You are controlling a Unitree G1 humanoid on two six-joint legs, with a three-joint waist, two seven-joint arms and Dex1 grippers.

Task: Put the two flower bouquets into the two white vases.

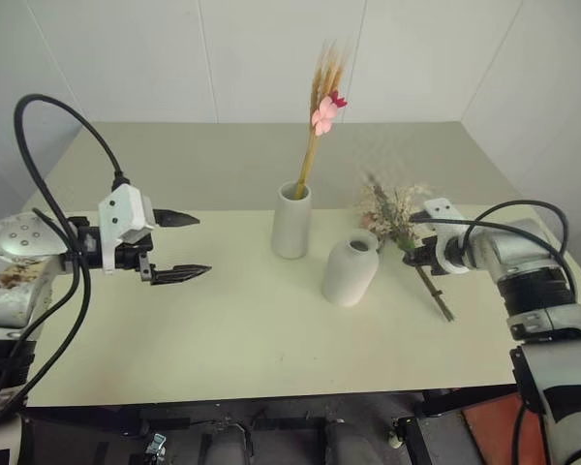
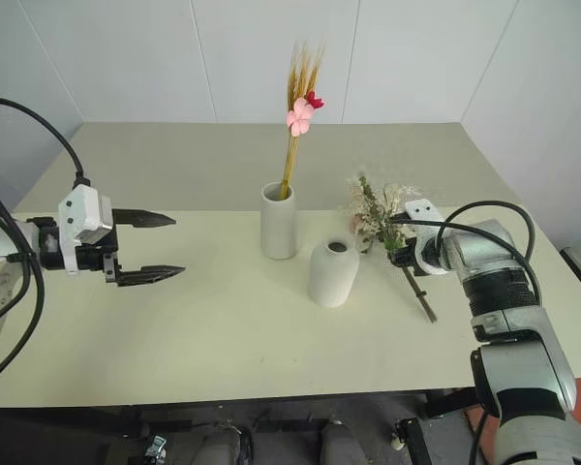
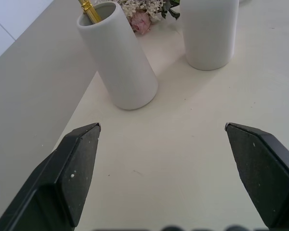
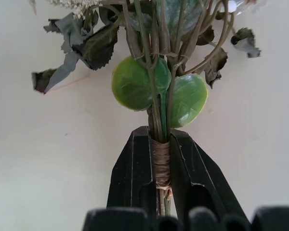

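Observation:
The slim yellow wheat-like spray (image 1: 321, 107) with a pink blossom stands in the taller cylinder vase (image 1: 291, 221). The shorter round vase (image 1: 351, 268) stands just right of it, with nothing in it. The bushy bouquet (image 1: 392, 215) lies on the table right of the round vase, its stem (image 1: 435, 292) pointing toward the front edge. My right gripper (image 4: 162, 144) is shut on the wrapped stem (image 4: 161, 161) just below the green leaves. My left gripper (image 1: 177, 246) hovers open at the left, well clear of both vases, fingers (image 3: 74, 163) wide apart.
The pale table (image 1: 223, 329) has open surface between my left gripper and the vases. White walls stand behind the table and to its right. The table's front edge (image 1: 271, 395) runs close below.

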